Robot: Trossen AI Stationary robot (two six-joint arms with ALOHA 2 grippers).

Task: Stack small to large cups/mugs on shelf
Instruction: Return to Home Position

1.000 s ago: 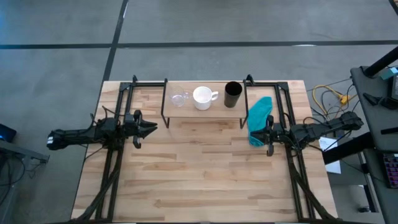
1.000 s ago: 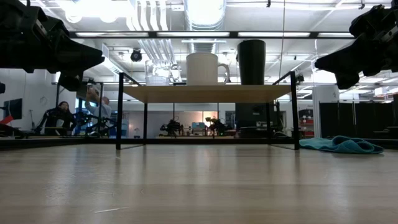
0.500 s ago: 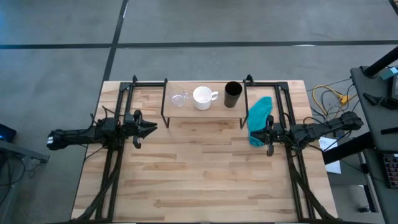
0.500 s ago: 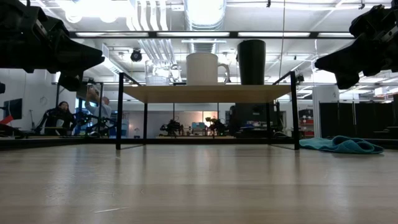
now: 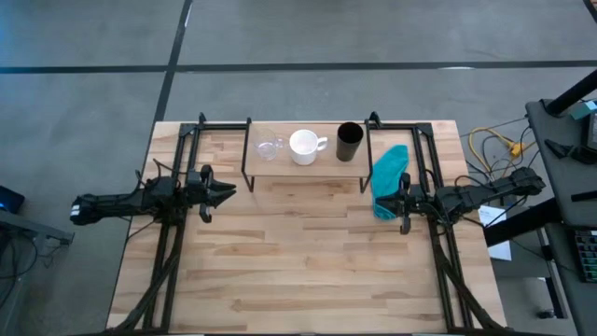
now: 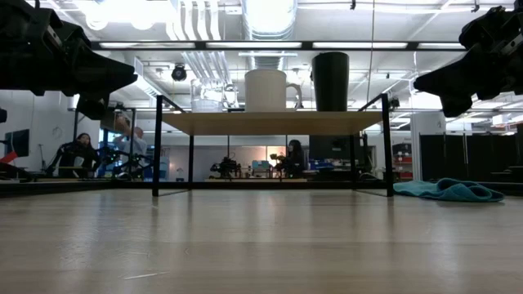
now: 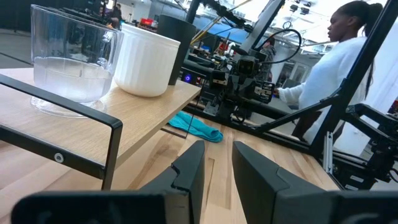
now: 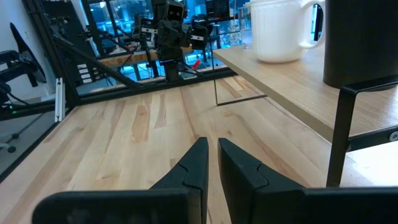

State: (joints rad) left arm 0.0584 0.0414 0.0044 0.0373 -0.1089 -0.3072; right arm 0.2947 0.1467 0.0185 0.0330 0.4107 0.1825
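Note:
The shelf [image 5: 303, 168] stands at the table's far middle on thin black legs. On its board, from left to right, stand the clear glass cup [image 5: 270, 147], the white mug [image 5: 304, 147] with its handle toward the right, and the taller black cup [image 5: 349, 142]. All three rest upright on their bases, apart from one another, as the low view shows [image 6: 270, 90]. My left gripper [image 5: 229, 191] hovers open and empty in front of the shelf's left end. My right gripper [image 5: 396, 201] hovers shut and empty in front of its right end, above the teal cloth's near end.
A teal cloth [image 5: 388, 177] lies on the table just right of the shelf. Black arm frames run along both table sides. A person [image 7: 336, 68] stands beyond the table's right side, and others sit in the room behind [image 6: 82, 151]. Bare tabletop [image 5: 308, 261] fills the near half.

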